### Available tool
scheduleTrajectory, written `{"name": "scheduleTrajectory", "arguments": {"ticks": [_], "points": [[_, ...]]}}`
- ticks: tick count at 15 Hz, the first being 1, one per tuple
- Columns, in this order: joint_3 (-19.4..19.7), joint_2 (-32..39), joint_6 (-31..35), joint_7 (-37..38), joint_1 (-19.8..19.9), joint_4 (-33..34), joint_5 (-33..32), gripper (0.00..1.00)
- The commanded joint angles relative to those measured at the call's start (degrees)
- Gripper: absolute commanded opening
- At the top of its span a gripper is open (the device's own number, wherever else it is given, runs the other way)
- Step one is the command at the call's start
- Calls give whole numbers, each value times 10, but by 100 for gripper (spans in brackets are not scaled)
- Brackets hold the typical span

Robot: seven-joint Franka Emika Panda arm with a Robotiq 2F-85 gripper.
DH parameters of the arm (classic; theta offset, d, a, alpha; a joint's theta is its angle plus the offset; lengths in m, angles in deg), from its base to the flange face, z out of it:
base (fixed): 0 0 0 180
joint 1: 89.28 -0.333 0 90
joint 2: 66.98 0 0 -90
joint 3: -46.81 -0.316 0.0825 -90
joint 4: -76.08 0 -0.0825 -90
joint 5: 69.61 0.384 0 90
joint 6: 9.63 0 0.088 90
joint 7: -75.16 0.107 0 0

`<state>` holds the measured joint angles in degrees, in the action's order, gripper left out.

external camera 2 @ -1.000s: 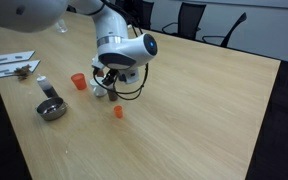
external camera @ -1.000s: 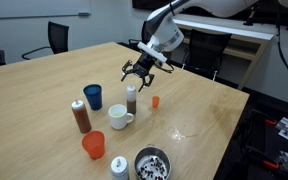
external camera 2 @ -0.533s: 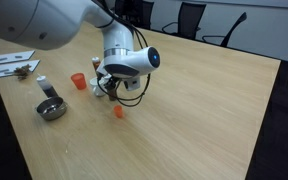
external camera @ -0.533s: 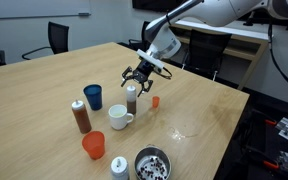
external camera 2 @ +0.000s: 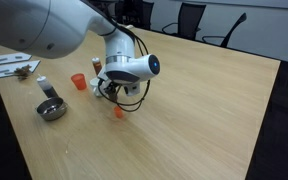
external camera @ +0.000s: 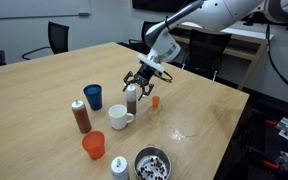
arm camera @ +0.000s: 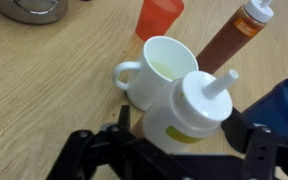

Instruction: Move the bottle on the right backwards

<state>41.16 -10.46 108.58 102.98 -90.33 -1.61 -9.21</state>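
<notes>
The bottle (external camera: 132,98) has a dark brown body and a whitish cap and stands upright beside the white mug (external camera: 120,117). My gripper (external camera: 137,87) is low over it, open, with a finger on either side of its top. In the wrist view the bottle's white nozzle cap (arm camera: 189,105) fills the space between the two black fingers of the gripper (arm camera: 169,142), with small gaps on both sides. In an exterior view the gripper (external camera 2: 112,92) hides most of the bottle.
Blue cup (external camera: 93,96) and a fatter reddish-brown bottle (external camera: 80,116) stand beside the mug. A small orange cup (external camera: 155,101) is close to the gripper. Nearer the table's front edge are an orange cup (external camera: 93,145), a pale bottle (external camera: 119,167) and a metal bowl (external camera: 151,163).
The gripper has come down from above the bottle until its open fingers straddle the bottle's top. The bottle has not moved.
</notes>
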Motion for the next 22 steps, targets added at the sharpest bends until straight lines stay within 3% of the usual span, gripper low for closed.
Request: {"name": "scheduleTrajectory", "arguments": {"ticks": [1,6,10,15,19,22], "points": [[-3,12,-19,4,8,18,14,63],[-2,17,-20,4,6,23,11,28],[1,4,-21,4,3,13,5,21],[13,-22,-51,29,-6,9,-23,21],[38,-71,-139,120,-19,-2,-108,21],[38,-106,-226,148,-19,-3,-170,21]]}}
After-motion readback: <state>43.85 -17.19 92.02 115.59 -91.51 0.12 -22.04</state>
